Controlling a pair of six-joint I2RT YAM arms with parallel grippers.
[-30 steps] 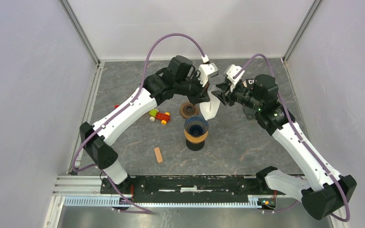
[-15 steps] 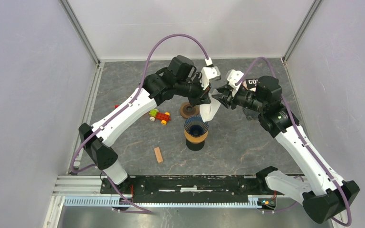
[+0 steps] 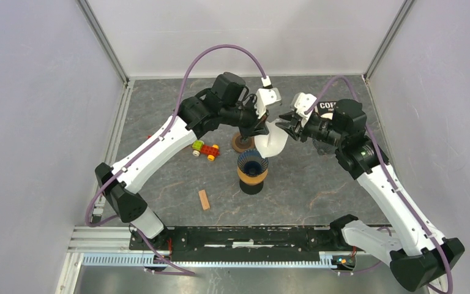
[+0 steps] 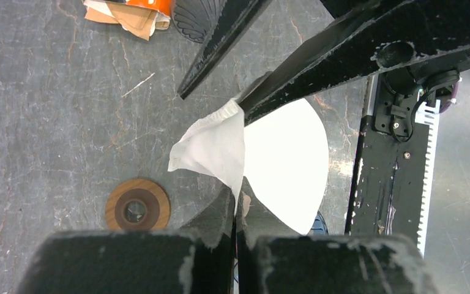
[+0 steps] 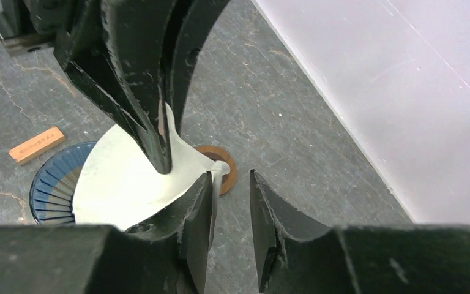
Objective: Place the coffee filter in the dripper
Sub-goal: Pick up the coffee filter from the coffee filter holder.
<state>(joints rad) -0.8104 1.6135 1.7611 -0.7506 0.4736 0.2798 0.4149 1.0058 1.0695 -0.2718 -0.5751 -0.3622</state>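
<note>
The white paper coffee filter (image 3: 271, 142) hangs in the air just behind and above the dripper (image 3: 253, 166), a blue ribbed cone with a tan band on a black base. My left gripper (image 3: 261, 130) is shut on the filter's upper edge (image 4: 220, 150), which shows between its fingertips (image 4: 237, 199). My right gripper (image 3: 284, 125) faces it from the right, and its jaws (image 5: 231, 177) are open with a narrow gap. The filter's folded corner (image 5: 217, 166) lies against the tip of its left finger (image 5: 199, 208). The dripper's rim (image 5: 52, 187) peeks out below the filter.
A wooden ring (image 3: 242, 142) lies flat behind the dripper. A toy car (image 3: 205, 149) and a small wooden block (image 3: 204, 199) lie to the left. A black coffee package (image 3: 327, 108) stands at the back right, and white walls close three sides.
My right gripper has closed in on the filter's right edge and its jaws have narrowed. The filter, still held by the left gripper, has spread from a hanging flat shape into a rounder one.
</note>
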